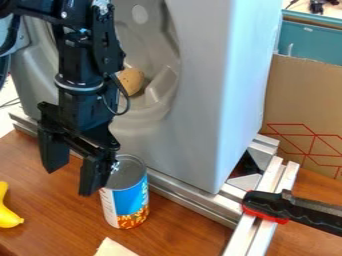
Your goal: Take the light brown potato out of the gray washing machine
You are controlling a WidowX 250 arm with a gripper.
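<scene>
The black gripper [68, 176] hangs at the left over the wooden table, open, with nothing between its fingers. Just right of its right finger stands an upright can [125, 200] with a silver top and a blue, white and orange label; whether the two touch I cannot tell. At the left edge lies a yellow banana-shaped object [7, 212]. Behind the arm, a round tan object [131, 81] rests in the recess of a large grey appliance-like body [207, 100].
Metal rails [187, 197] run along the base of the grey body. A clamp with a black and red handle [270, 205] juts in at the right. A cardboard box [304, 100] stands behind it. Pale paper-like material [113, 249] lies at the bottom edge.
</scene>
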